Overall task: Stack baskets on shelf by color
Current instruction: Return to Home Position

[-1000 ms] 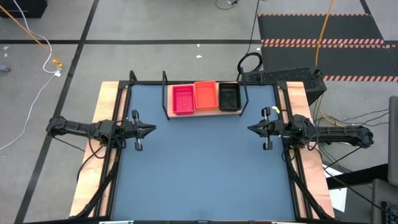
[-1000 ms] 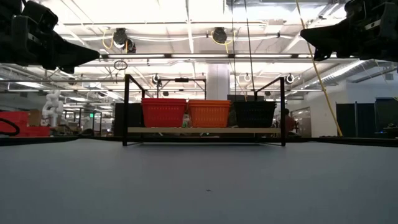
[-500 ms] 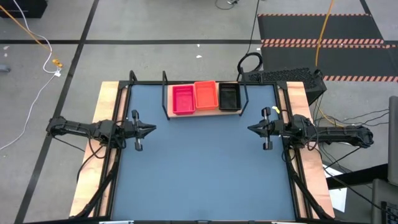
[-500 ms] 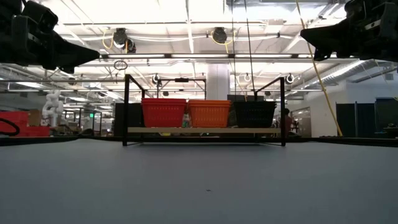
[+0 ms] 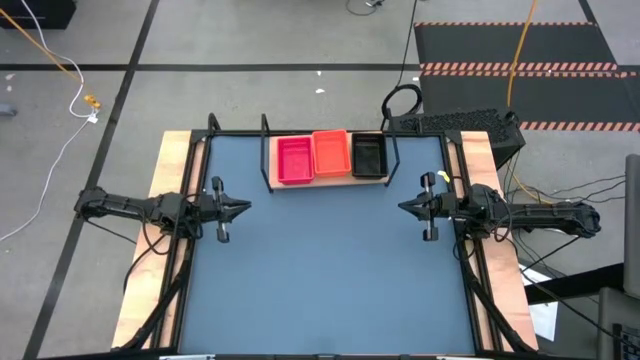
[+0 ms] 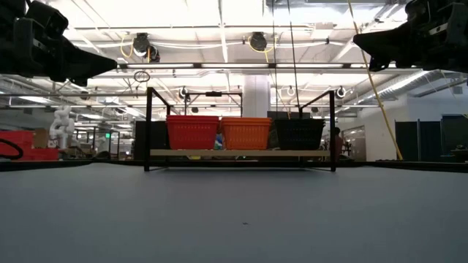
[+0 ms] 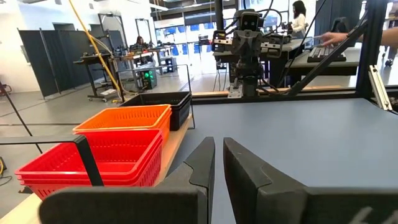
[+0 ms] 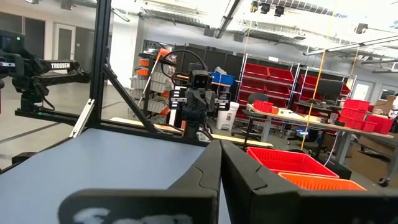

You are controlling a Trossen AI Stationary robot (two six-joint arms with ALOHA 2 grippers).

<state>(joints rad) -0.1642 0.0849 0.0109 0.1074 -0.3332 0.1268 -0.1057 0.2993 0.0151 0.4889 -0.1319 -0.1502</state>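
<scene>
Three stacks of baskets stand side by side on the wooden shelf (image 5: 330, 178) at the table's far edge: pinkish-red (image 5: 294, 160) on the left, orange (image 5: 330, 153) in the middle, black (image 5: 368, 156) on the right. The low view shows them in the same order: pinkish-red (image 6: 193, 131), orange (image 6: 246, 133), black (image 6: 299, 134). My left gripper (image 5: 247, 208) hovers shut at the table's left side, pointing right. My right gripper (image 5: 401, 208) hovers shut at the right side, pointing left. Both are well clear of the shelf and hold nothing.
The shelf's black wire frame (image 6: 148, 128) rises above the board at both ends. The blue tabletop (image 5: 330, 270) spreads between the arms and toward the near edge. Wooden side rails (image 5: 170, 170) border it. People sit at desks (image 7: 298, 12) in the room beyond.
</scene>
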